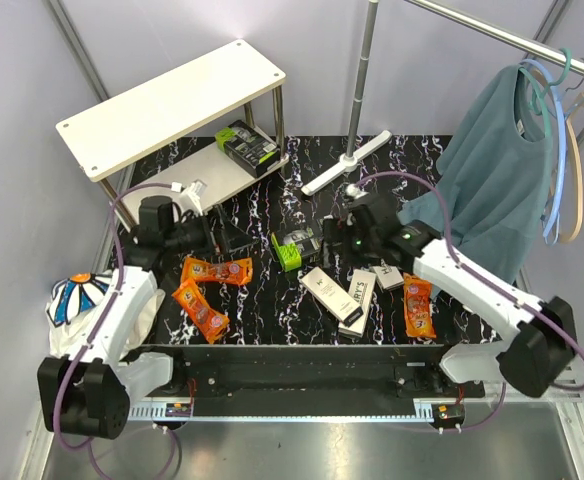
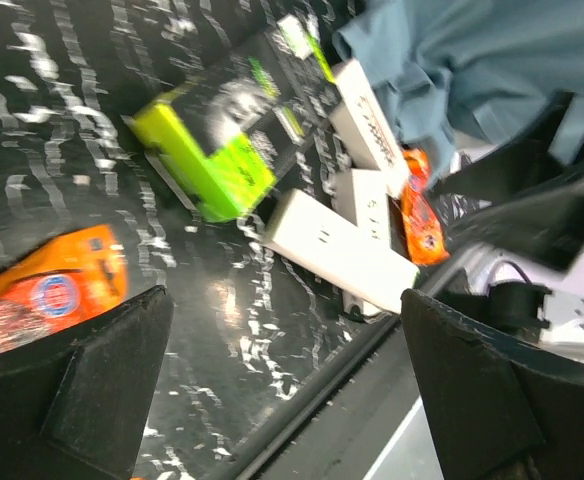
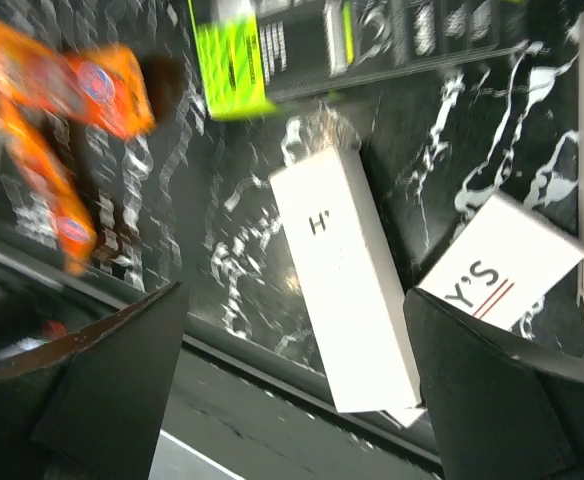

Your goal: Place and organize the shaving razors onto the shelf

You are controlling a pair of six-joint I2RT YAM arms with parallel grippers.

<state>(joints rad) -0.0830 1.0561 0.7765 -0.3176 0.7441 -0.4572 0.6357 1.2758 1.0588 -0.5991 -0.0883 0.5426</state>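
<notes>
Top external view: the shelf stands in the upper left of the frame, two flat white rectangular boards on thin silver legs. Its upper board is bare. Its lower board carries one black-and-green pack at its right end.

The other razors lie loose on the glossy black, white-veined table. A second black-and-green pack sits near the centre. Three flat white boxes lie just below and right of it, crowded together at angles. Two crinkly orange packets lie left of centre, and a third orange packet lies to the right of the boxes.

The left gripper hovers high between the shelf and the orange packets, jaws spread wide and holding nothing. The right gripper hangs over the boxes, also wide open and empty; its wrist camera shows a white box between its fingers.

In the upper right, a teal shirt hangs from a metal rail.
</notes>
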